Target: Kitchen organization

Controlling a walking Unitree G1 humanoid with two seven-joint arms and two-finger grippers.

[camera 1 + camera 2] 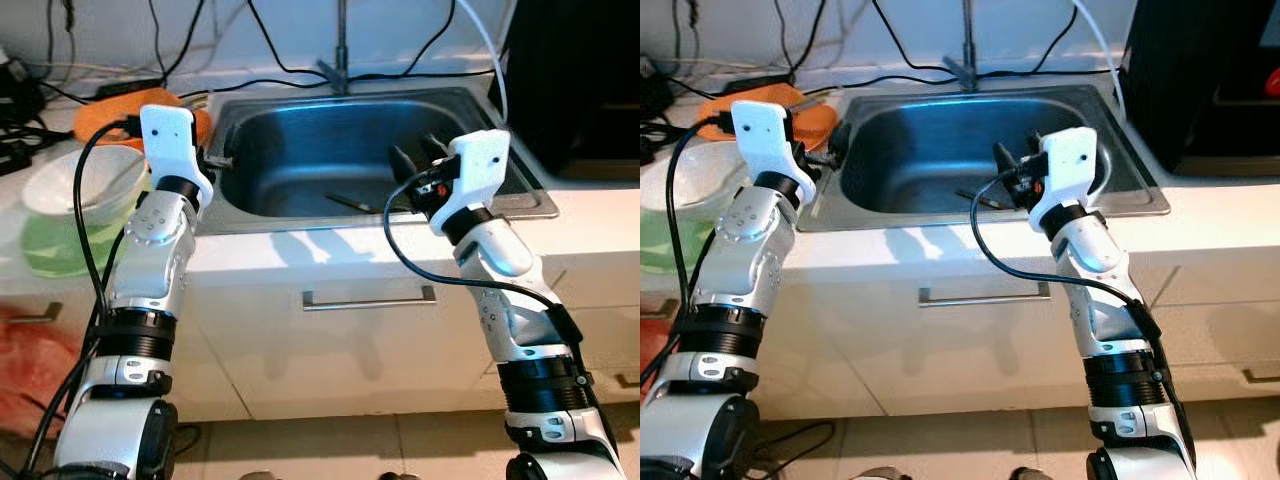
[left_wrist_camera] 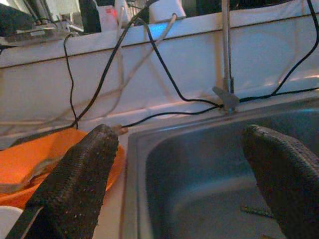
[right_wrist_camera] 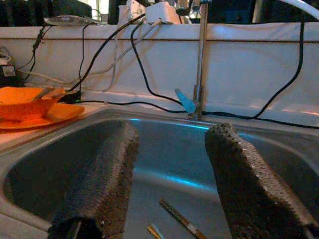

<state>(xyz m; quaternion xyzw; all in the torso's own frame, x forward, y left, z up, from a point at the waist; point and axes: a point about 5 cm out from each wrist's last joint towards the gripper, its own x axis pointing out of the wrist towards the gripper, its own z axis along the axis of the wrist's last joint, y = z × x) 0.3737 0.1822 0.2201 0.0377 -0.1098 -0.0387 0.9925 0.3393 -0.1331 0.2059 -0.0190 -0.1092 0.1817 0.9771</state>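
- The steel sink (image 1: 300, 130) is the biggest thing here, set into a white counter (image 1: 330, 245), and everything else can be placed against it.
- Below the sink runs a white drawer front with a metal handle (image 1: 368, 297).
- Behind the sink a thin tap (image 3: 201, 59) stands up against the white wall, and black cables (image 1: 270, 50) trail along that wall and across the counter behind the basin.
- Beside the sink, on the robot's left, a large clear bowl (image 1: 75, 195) with a greenish lower part sits on the counter.
- Further back on that same side, just beside the sink's corner, there is an orange dish (image 2: 30, 162) with something pale lying in it.
- The left gripper (image 2: 182, 169) is held over the sink's left rim, its two black fingers wide apart and nothing between them.
- The right gripper (image 3: 169, 184) hangs above the basin near the sink's right side, fingers also spread, holding nothing.
- On the sink floor lie some thin dark utensils (image 1: 350, 203); in the right wrist view they look like slim sticks (image 3: 182, 221), one with a yellowish end, lying below the spread fingers and apart from them.
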